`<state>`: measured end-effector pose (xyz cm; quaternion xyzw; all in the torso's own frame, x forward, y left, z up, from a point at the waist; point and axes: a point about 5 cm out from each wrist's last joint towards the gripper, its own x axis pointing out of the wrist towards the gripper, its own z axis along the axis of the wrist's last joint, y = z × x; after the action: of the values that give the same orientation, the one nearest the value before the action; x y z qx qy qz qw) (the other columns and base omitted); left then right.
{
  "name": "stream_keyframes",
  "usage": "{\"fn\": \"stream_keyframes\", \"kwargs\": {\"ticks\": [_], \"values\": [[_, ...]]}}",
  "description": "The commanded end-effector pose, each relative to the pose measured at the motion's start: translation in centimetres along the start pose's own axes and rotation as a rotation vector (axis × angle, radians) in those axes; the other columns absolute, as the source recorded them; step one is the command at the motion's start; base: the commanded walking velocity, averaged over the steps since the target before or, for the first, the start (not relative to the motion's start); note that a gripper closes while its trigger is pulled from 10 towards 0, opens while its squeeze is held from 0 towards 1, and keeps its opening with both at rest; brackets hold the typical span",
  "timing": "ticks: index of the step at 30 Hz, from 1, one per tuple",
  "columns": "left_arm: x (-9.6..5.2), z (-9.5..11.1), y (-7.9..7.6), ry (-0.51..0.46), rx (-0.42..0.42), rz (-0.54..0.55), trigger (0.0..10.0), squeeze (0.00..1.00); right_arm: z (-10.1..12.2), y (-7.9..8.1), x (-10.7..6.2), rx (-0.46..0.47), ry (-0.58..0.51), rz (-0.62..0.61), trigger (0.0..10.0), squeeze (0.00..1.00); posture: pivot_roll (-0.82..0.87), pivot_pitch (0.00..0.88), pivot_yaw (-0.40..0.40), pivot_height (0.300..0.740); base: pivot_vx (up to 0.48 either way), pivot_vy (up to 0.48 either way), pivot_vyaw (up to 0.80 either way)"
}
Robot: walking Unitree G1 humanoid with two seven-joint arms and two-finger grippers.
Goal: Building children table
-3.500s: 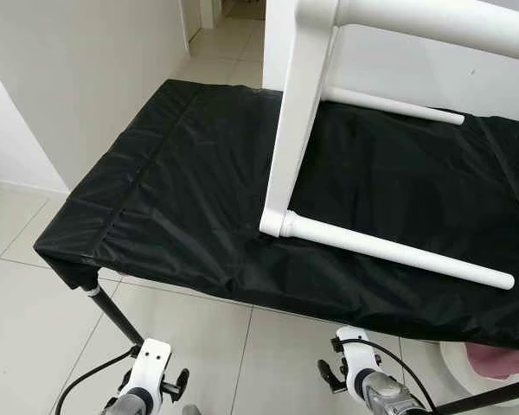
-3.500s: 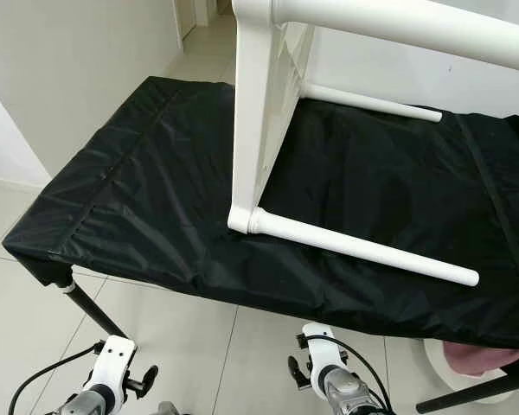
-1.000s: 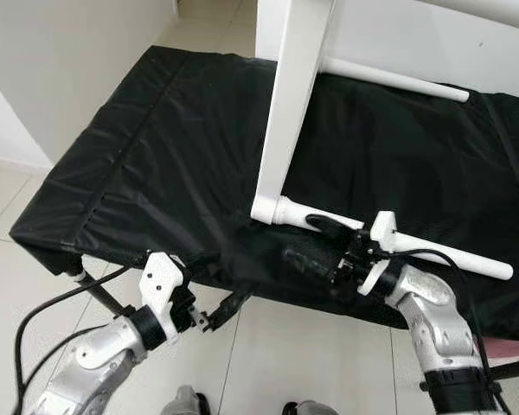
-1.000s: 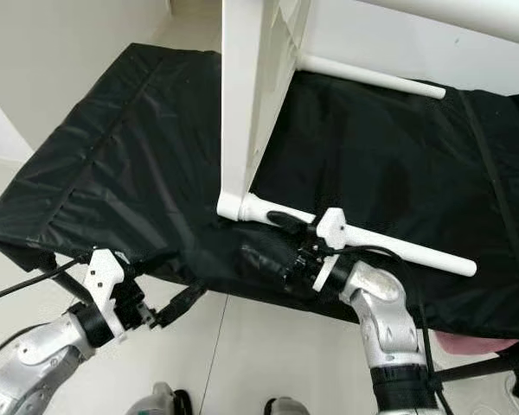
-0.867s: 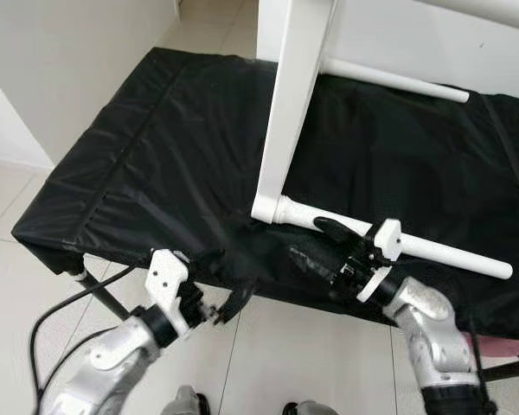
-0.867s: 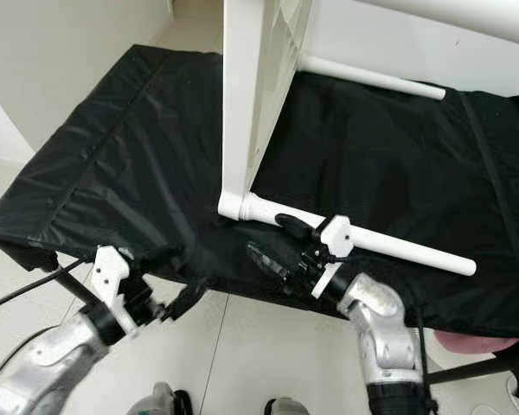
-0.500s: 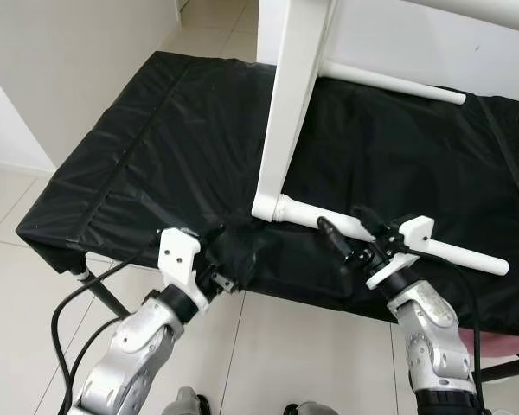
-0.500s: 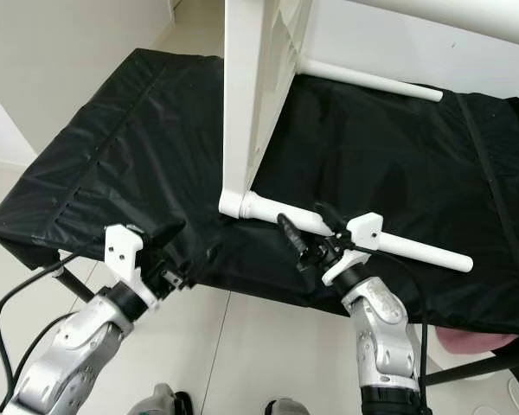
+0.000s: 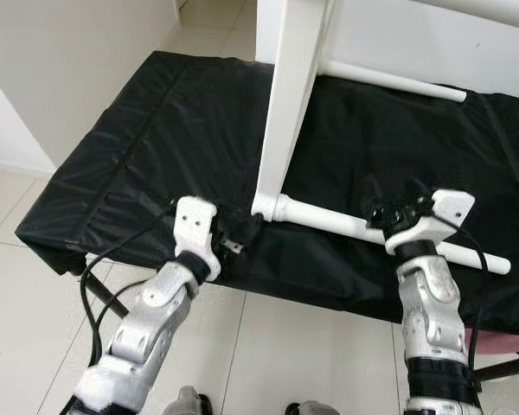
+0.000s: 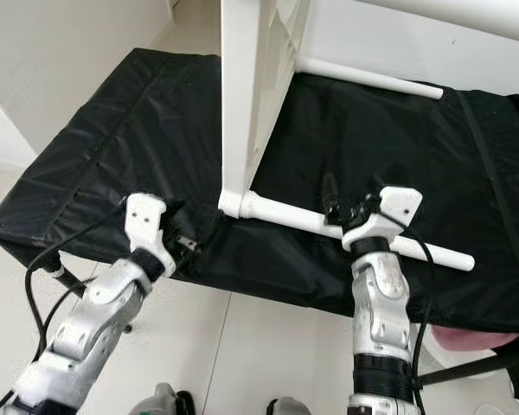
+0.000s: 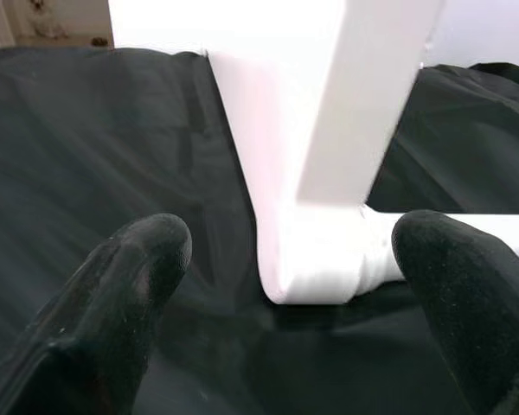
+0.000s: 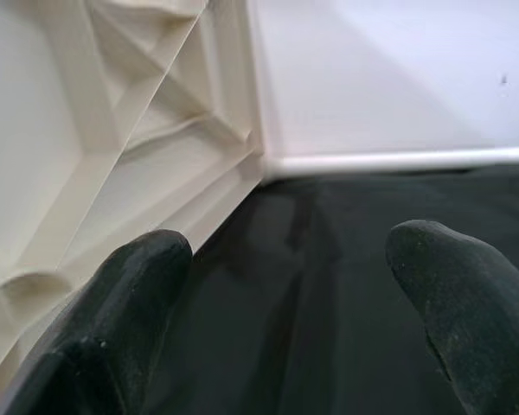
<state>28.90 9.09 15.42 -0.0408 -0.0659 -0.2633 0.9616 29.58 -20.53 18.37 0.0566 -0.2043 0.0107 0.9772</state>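
L gripper [image 9: 242,238]: nearest to me, at the near edge of the black cloth [image 9: 147,156], fingers spread w/ nothing between them. It faces the corner joint [image 11: 316,259] straight on; the joint sits in the gap ahead of the tips, not yet touched.
R gripper [image 9: 385,210]: up over the near leg [image 9: 346,223], abt midway along it, fingers apart & holding nothing. Looks to sit just above the leg; can't tell if it touches.
Near leg: white round rod, lies flat on the cloth. Long axis runs from the corner joint off toward the robot's right, its free end [image 9: 502,265] close to the cloth's near edge.
Corner joint: where the near leg meets the tabletop [image 9: 290,104], just right of the L gripper, left of the R gripper.
Tabletop: white panel stood on its edge, rising from the corner joint & running away from the robot; ribbed underside faces the R gripper [image 12: 138,156].
Far leg [image 9: 389,79]: beyond the near leg, sticks out from the tabletop to the right, parallel to the near leg.
Key relation: my read, the leg lies crosswise under the R gripper, so R points out over it, not placed to clamp it; L is nearer the joint, placed to steady that end.
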Motion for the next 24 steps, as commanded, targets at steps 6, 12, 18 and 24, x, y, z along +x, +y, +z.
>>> {"fn": "stream_keyframes", "kwargs": {"ticks": [6,12,18,24], "values": [[1.8,-0.4,0.0,0.029,-0.033,0.043,10.0,1.0,-0.1,-0.4,0.5,-0.019,-0.002,-0.042,10.0,0.0,-0.1,0.075,0.048,0.74,0.0,0.0,0.0],[1.9,0.9,0.5,-0.032,0.013,0.044,10.0,0.0,-0.3,-0.2,0.6,-0.055,0.003,-0.065,10.0,0.0,-0.11,0.067,0.048,0.74,0.0,0.0,0.0],[1.2,1.5,0.8,-0.067,0.022,0.051,10.0,0.0,-0.5,0.0,0.3,-0.073,0.008,-0.075,10.0,0.0,-0.1,0.065,0.044,0.74,0.0,0.0,0.0],[-0.2,1.7,1.5,-0.079,0.032,0.096,10.0,0.0,-0.6,1.1,-0.2,-0.096,0.015,-0.026,10.0,0.0,-0.1,0.065,0.047,0.74,0.0,0.0,0.0]]}}
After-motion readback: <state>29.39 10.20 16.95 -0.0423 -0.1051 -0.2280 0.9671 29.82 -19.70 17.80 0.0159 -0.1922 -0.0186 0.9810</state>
